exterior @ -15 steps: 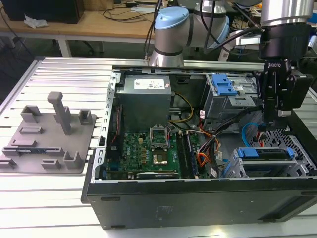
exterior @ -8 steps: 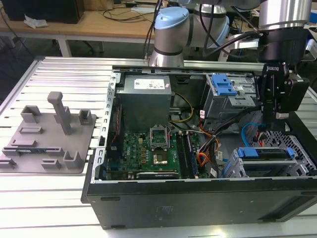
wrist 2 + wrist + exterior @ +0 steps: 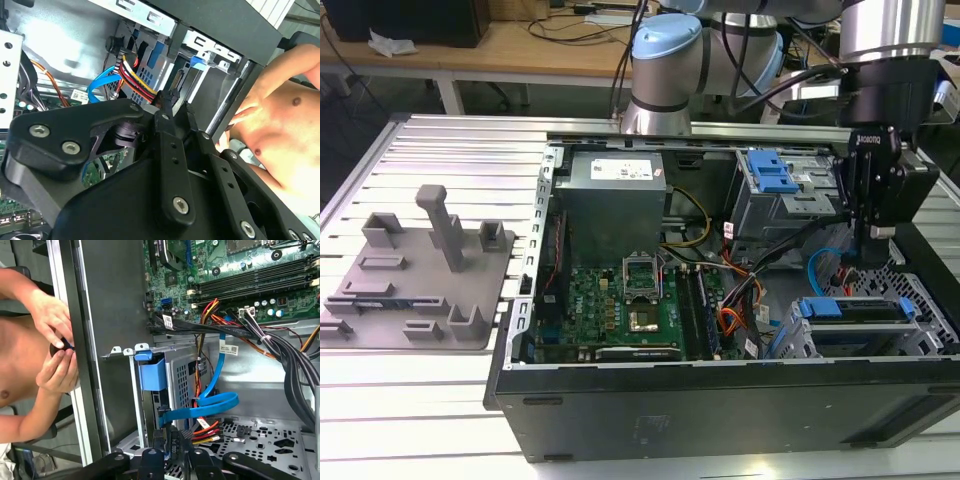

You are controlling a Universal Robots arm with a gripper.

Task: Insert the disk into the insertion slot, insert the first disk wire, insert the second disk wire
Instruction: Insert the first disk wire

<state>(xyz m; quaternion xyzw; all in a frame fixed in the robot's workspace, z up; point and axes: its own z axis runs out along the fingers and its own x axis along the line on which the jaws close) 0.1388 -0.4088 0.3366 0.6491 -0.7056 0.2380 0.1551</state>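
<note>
Disk (image 3: pixel 852 309) seated in the insertion slot (image 3: pixel 925 335), just below my fingers (image 3: pixel 872 250). Fingers clenched on a black wire plug (image 3: pixel 168 96); its yellow, red and black leads (image 3: pixel 131 75) trail off beyond them.

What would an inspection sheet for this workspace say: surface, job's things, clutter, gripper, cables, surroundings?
Surface: slotted aluminium table, carrying an open black computer case.
Job's things: silver hard drive in a blue plastic caddy sits in a bay of the silver perforated drive cage.
Clutter: grey moulded fixture plate with an upright post, on the table at the exterior view's left of the case.
Gripper: black gripper down inside the case by the cage, shut on a black wire connector.
Cables: flat blue cable looped beside the cage; yellow, red and black wire bundle ends near the connector.
Surroundings: person's hands just outside the case wall; wooden bench behind.
</note>
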